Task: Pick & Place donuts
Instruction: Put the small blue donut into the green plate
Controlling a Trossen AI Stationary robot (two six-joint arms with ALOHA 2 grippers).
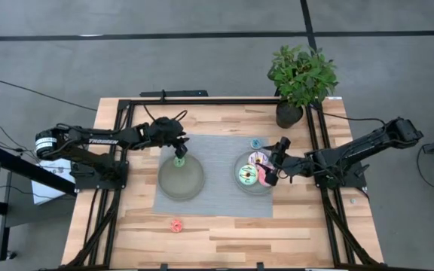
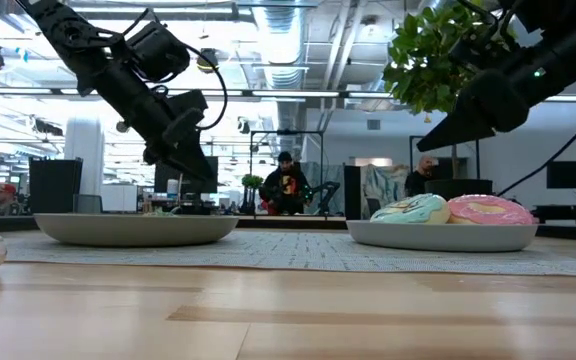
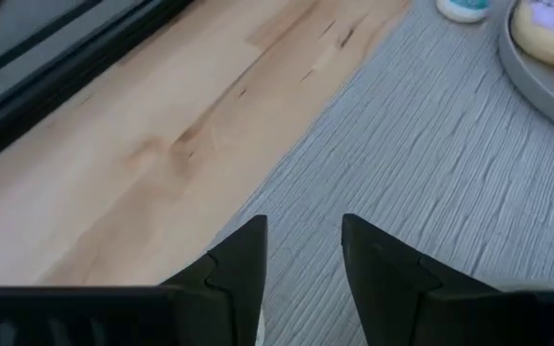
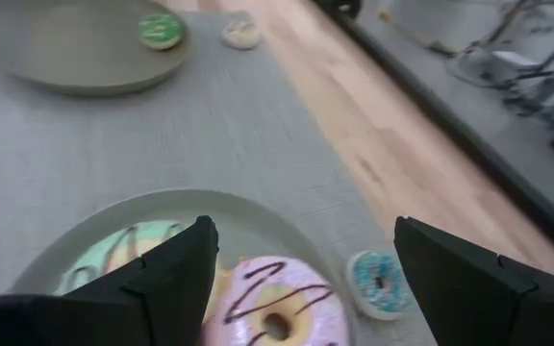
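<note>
My left tool [image 1: 178, 149] hangs over the far rim of the left grey plate [image 1: 181, 179], its two fingers [image 3: 243, 264] a narrow gap apart with nothing between them. The small green donut [image 1: 178, 161] lies just inside that plate's far edge, right under the tool, and in my right wrist view a small tan donut [image 4: 240, 35] sits on the grey mat [image 1: 217, 203] just beside that plate. My right tool [image 1: 276, 162] is over the right grey plate [image 1: 241, 184], fingers spread wide and holding nothing. That plate carries the three large donuts: mint-green [image 1: 247, 175], pink [image 2: 490, 209] and white-lilac sprinkled [image 4: 271, 316]. The small blue donut [image 1: 256, 143] rests on the mat just beyond that plate, near the potted plant [image 1: 301, 75]. The small red donut [image 1: 175, 224] lies on the bare wooden surface [image 1: 224, 241], well apart from both plates
</note>
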